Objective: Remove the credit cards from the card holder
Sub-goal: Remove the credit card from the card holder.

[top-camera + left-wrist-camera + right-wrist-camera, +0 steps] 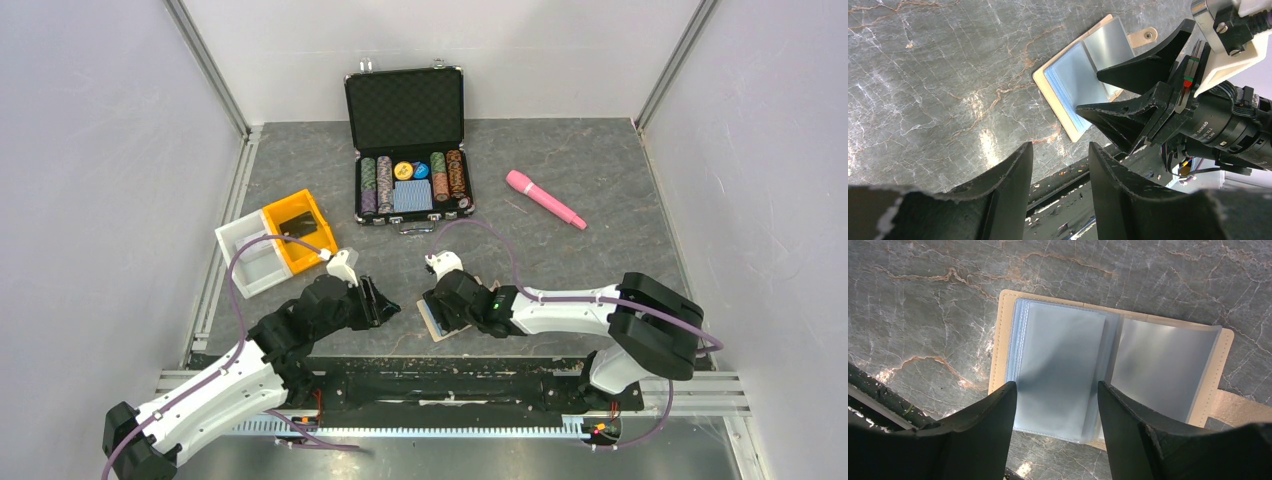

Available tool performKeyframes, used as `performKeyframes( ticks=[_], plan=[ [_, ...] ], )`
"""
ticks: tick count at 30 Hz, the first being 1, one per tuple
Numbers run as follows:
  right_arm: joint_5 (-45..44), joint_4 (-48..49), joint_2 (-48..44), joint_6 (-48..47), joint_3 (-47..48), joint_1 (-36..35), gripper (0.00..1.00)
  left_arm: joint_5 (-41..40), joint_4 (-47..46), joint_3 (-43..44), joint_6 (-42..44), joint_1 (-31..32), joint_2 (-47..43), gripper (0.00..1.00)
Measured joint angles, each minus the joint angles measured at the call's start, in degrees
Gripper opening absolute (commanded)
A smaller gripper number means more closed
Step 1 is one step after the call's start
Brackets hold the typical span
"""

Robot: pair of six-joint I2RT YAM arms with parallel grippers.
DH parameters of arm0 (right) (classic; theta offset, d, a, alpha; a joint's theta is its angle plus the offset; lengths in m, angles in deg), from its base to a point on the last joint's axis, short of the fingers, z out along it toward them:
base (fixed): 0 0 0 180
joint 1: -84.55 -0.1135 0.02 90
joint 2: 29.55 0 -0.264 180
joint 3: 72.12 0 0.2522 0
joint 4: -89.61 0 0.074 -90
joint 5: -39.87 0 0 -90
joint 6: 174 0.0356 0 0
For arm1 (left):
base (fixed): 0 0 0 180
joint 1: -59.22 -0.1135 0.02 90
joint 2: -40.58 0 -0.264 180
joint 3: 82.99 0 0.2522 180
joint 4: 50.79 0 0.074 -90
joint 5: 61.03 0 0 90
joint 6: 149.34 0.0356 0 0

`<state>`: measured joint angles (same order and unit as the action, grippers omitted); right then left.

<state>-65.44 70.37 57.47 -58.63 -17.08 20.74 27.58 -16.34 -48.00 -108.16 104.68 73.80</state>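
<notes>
Our right gripper [1057, 390] is spread wide, its two fingers framing the blue-grey sleeves of the card holder [1168, 360], with nothing pinched between them. We cannot tell whether the tips touch the sleeves. The card holder lies opened out flat on the dark stone table [600, 170], low and centre in the top view. Just left of it, our left gripper [1060, 150] is also parted and empty. A black poker-chip case [405, 110] stands open at upper centre.

White arms [570, 305] with black joints [655, 325] trail purple cables [232, 290].
</notes>
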Motion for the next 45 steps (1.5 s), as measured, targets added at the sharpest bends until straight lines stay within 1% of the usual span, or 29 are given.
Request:
performKeyframes(
  ticks=[9,16,26,37,45],
  plan=[
    [-0.1,0.2,0.3,-0.2,0.0,-0.1,0.56,0.0,0.0,0.0,0.0,0.0,0.0,0.52],
    [-0.2,0.7,0.4,0.0,0.0,-0.1,0.46,0.0,-0.1,0.0,0.0,0.0,1.0,0.52],
    [0.2,3.3,-0.1,1.0,-1.6,-0.1,0.32,2.0,-3.5,-0.1,0.0,0.0,7.6,0.52],
    [2.3,9.0,-2.6,3.1,-6.2,1.0,0.28,3.6,-10.0,-0.3,0.0,0.0,19.0,0.51],
    [5.0,11.5,-3.4,4.7,-7.6,2.1,0.26,2.7,-11.0,1.1,0.1,0.0,23.0,0.50]
  ],
)
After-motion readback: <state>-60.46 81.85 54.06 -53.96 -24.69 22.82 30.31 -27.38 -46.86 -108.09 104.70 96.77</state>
